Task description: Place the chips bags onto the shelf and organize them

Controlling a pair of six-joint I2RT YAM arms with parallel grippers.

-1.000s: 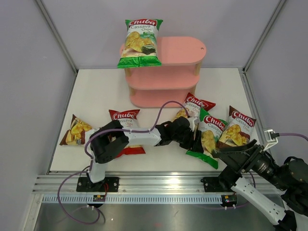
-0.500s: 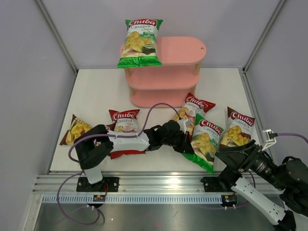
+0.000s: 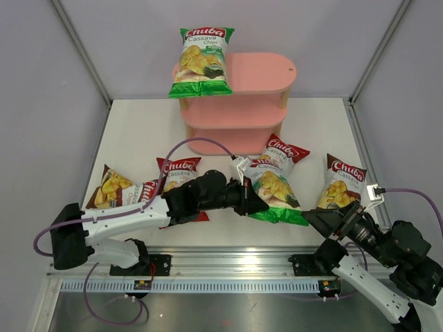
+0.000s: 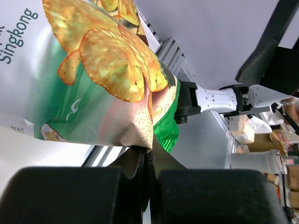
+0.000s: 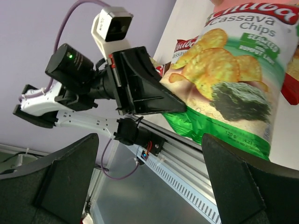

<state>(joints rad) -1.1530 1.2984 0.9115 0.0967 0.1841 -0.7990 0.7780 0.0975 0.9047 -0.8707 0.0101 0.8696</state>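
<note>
My left gripper (image 3: pixel 263 205) is shut on the bottom edge of a green chips bag (image 3: pixel 272 187), which hangs tilted above the table's front centre. The left wrist view shows that bag (image 4: pixel 93 70) pinched between the closed fingers (image 4: pixel 140 161). My right gripper (image 3: pixel 322 218) stands open just right of it, holding nothing; its view shows the same bag (image 5: pixel 236 88) ahead. The pink shelf (image 3: pixel 259 72) stands at the back with another green bag (image 3: pixel 202 62) on its top board. A red bag (image 3: pixel 285 150) peeks out behind the held one.
A second red bag (image 3: pixel 178 170) lies under my left forearm. Dark brown bags lie at the far left (image 3: pixel 109 187) and far right (image 3: pixel 341 181). The metal rail (image 3: pixel 221 266) runs along the table's near edge. Grey walls enclose the table.
The left gripper closed on the green bag and lifted it up and slightly left, the arm stretching across the front. The right gripper shifted slightly left.
</note>
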